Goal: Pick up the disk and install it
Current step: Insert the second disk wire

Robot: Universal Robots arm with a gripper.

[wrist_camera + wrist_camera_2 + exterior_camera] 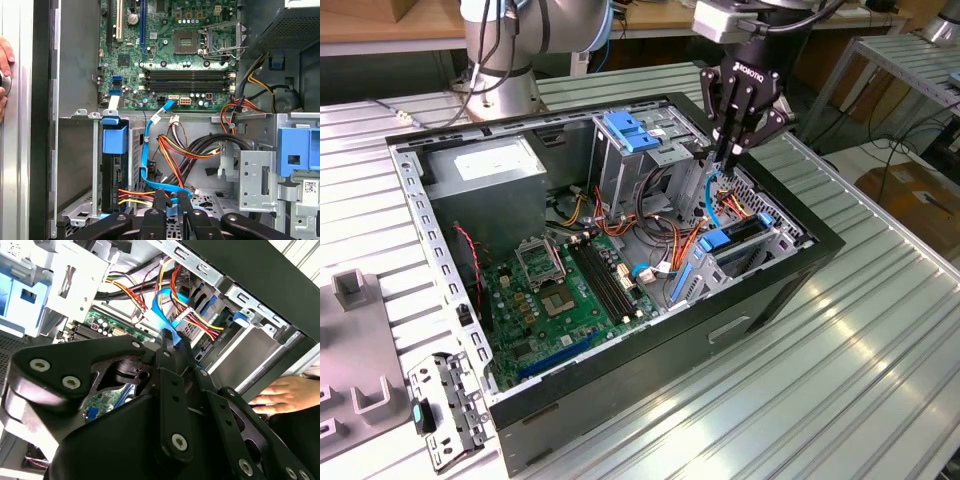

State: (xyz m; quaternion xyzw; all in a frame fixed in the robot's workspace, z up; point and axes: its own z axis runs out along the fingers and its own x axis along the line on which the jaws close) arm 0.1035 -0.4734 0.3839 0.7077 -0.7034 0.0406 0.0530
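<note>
The disk (740, 232) (111, 180) stands on edge inside the drive cage (765, 250) of the computer case (620, 420), at 3 o'clock of the motherboard (570, 290) in the exterior view. Its long axis runs from 8 to 2 o'clock there. The gripper (725, 160) (170, 337) (170, 200) hangs just at 12 o'clock of the cage, its fingers pinched together on the blue cable (146, 160).

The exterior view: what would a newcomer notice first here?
The open computer case lies on the ribbed metal table, its green motherboard exposed. The black tool hangs over the drive cage at the exterior view's right, shut on a blue cable. A person's hand rests on the case edge in the second wrist view.
</note>
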